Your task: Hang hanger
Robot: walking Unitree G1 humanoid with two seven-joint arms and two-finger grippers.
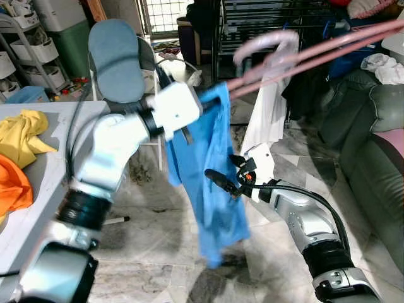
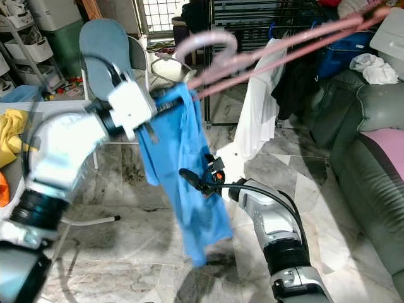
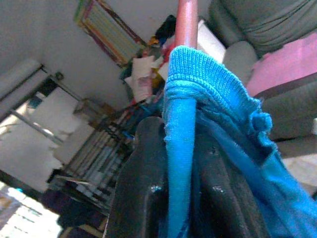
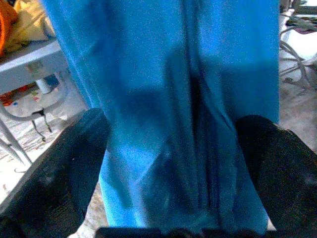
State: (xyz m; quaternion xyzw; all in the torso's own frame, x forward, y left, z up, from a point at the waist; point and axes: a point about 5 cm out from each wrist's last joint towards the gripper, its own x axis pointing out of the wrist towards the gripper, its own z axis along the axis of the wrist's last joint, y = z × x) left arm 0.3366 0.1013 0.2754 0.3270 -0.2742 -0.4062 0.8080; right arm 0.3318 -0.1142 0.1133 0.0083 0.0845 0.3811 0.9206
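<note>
My left claw [image 1: 208,104], frame centre, clamps shirt [image 1: 211,183] and pink hanger [image 1: 271,53]. Right claw [image 1: 221,180] gapes around cloth. Risk: shirt slides off.

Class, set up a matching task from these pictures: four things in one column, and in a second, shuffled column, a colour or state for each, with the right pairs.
Things:
1. blue garment
2. left gripper
3. right gripper
4. hanger

States:
A. pink, hook curved at the top
B. open, fingers either side of the cloth
C. shut on the garment's top edge
D. hangs down from the hanger

Pairs: 1-D, 2-C, 3-B, 4-A
</note>
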